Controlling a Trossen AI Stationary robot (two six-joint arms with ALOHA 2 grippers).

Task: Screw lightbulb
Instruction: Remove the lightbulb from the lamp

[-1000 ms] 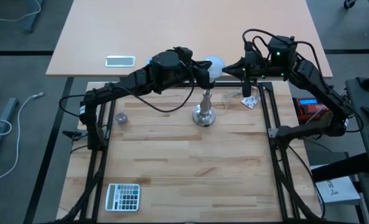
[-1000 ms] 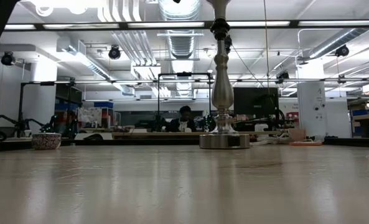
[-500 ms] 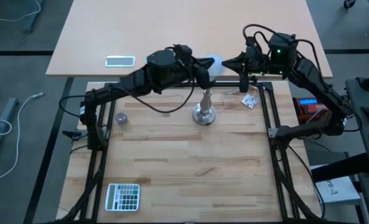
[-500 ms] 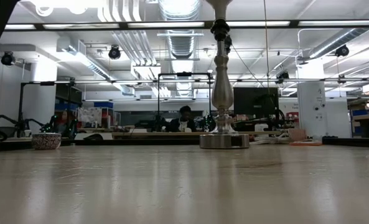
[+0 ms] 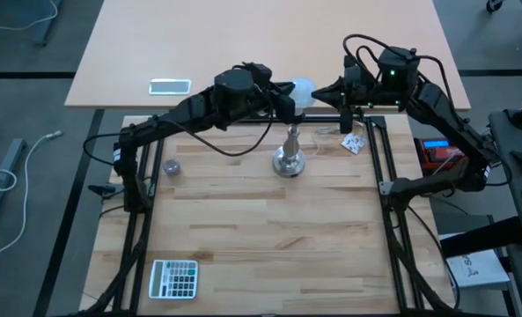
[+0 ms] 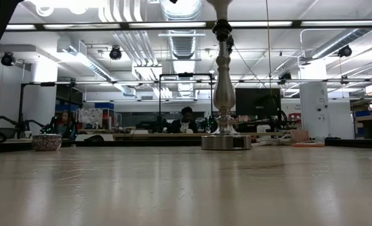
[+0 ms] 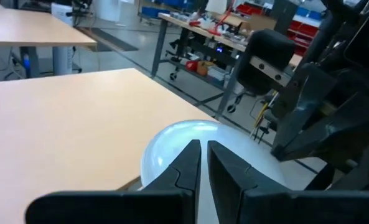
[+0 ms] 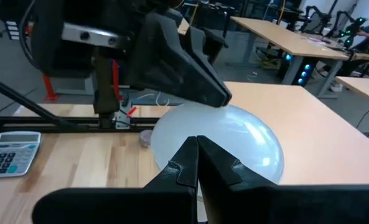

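The white lightbulb (image 5: pixel 305 88) shows above the top of the silver stand (image 5: pixel 290 155), between my two grippers; its screw base is hidden. It fills the middle of the left wrist view (image 7: pixel 172 146) and of the right wrist view (image 8: pixel 240 143). My left gripper (image 5: pixel 290 93) is shut at the globe's left side. My right gripper (image 5: pixel 321 91) is shut at its right side. In the low view only the stand (image 6: pixel 224 94) shows, resting on its round base on the table, its top out of the picture. My left gripper touches the globe's left side (image 7: pixel 165 155) with the tips of its shut fingers (image 7: pixel 187 162), coming level from the table's left. My right gripper touches the globe's right side (image 8: pixel 234 155) with the tips of its shut fingers (image 8: pixel 187 158), coming level from the table's right. The globe stands between the two.
A calculator (image 5: pixel 173 278) lies at the near left. A small bowl (image 5: pixel 172 165) stands at the left and a small packet (image 5: pixel 354 143) at the far right. A phone (image 5: pixel 170 85) lies on the table behind. A person (image 6: pixel 186 118) sits far off in the room.
My left gripper has gone a little toward the table's far edge, and my right gripper has risen a little. The stand has kept still.
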